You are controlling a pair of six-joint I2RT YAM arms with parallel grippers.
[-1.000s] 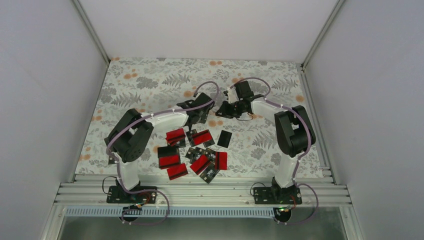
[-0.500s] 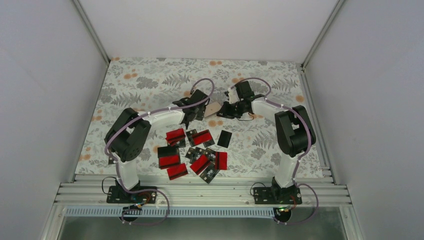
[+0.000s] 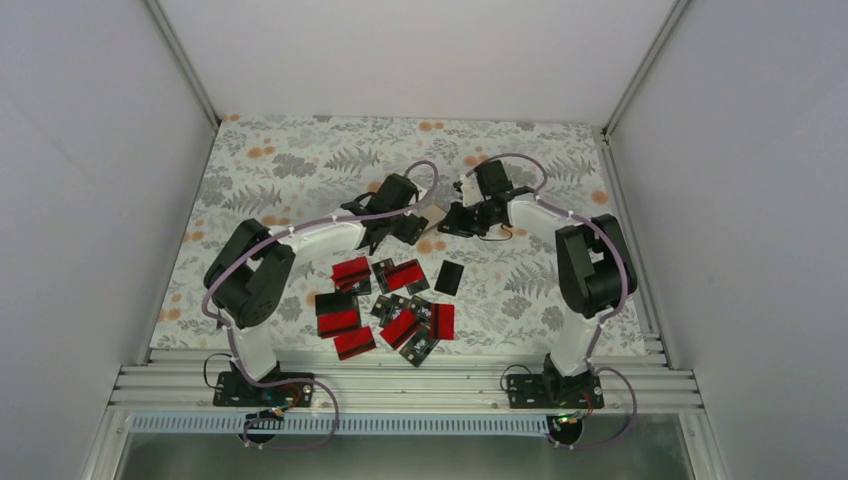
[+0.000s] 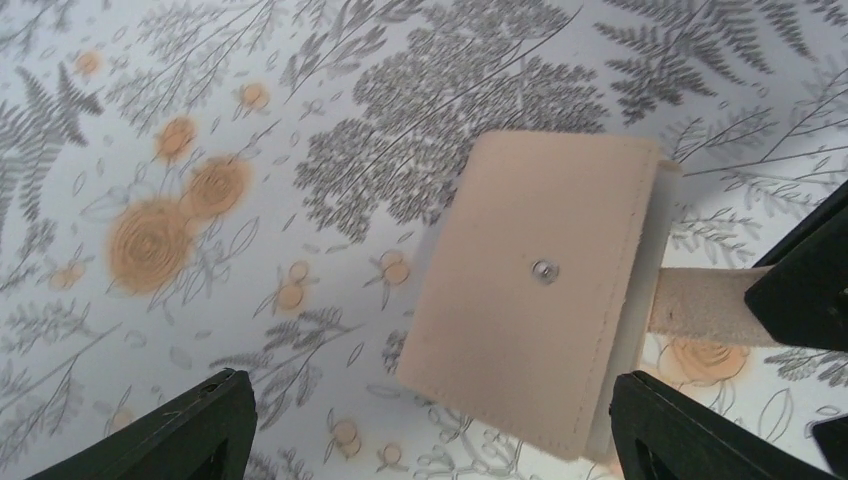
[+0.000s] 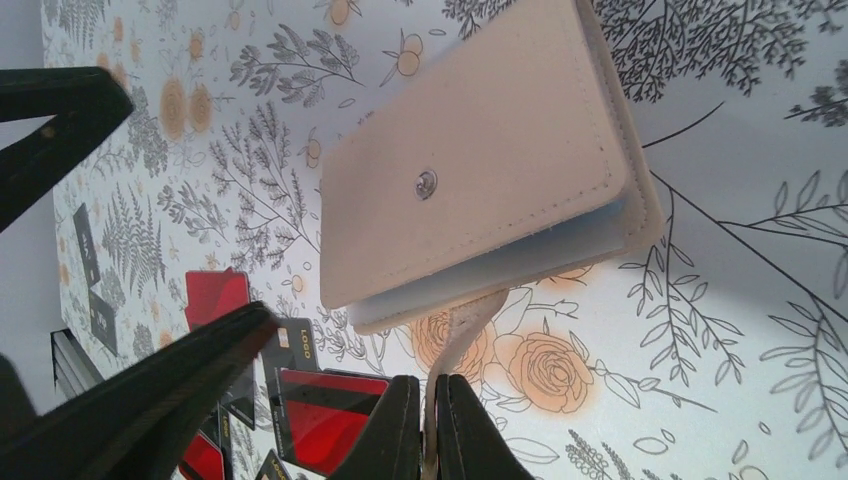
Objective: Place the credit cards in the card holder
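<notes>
progress: basically at the start. As far as I can see, not one card is in yet.
credit cards (image 3: 385, 305): about a dozen red-and-black ones, scattered flat on the tabletop (image 3: 290, 160) in a loose bunch on the near side, between my two arms. A few overlap.
card holder (image 4: 540, 290): up in the middle of the tabletop, beyond the cards, hanging between my two pincers. Looks lifted off the surface, judging by the shadow under it. It's folded shut, with the snap stud on the face turned to my cameras.
right pincer (image 5: 432, 430): clamped tight on the little strap (image 5: 468, 325) that sticks out of the holder. That's the only thing carrying it.
left pincer (image 4: 432, 425): wide open with nothing in it, fingers spread either side of the holder's near end, not touching it.
which way it points: the edge that opens, where the pale inside peeks out, faces my right pincer. The folded spine faces away, toward the left arm.
long axis: runs crosswise to my right pincer's reach, and in my left wrist view it runs roughly top to bottom with a slight lean. The face looks tilted rather than level.
what's left: pretty much everything, I reckon. Open the holder, then feed in the cards one at a time.
</notes>
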